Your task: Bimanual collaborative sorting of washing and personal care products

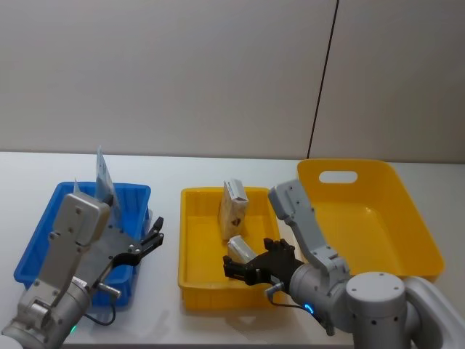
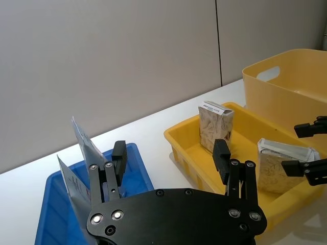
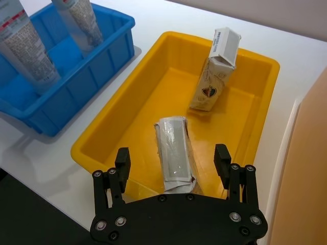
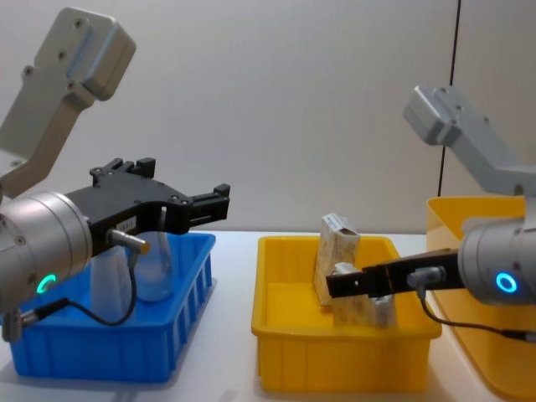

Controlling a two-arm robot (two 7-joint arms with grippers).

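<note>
1. Now your big yellow tub (image 1: 410, 225) sits at the table's (image 1: 167, 171) right end, beside the yellow tray (image 1: 190, 251) in the middle.
2. Your blue bin (image 1: 40, 243) is on the left, and two pale tubes (image 3: 26, 48) stand leaning inside it.
3. Your left gripper (image 1: 155, 233) hovers above the blue bin's tray-side wall, fingers spread, holding nothing.
4. Your right gripper (image 1: 228, 267) is over the tray's near end, fingers apart on either side of a cream packet (image 3: 173, 148) lying there — whether they touch it, you cannot tell.
5. A second packet (image 1: 234, 207) stands on end at the tray's far end.
</note>
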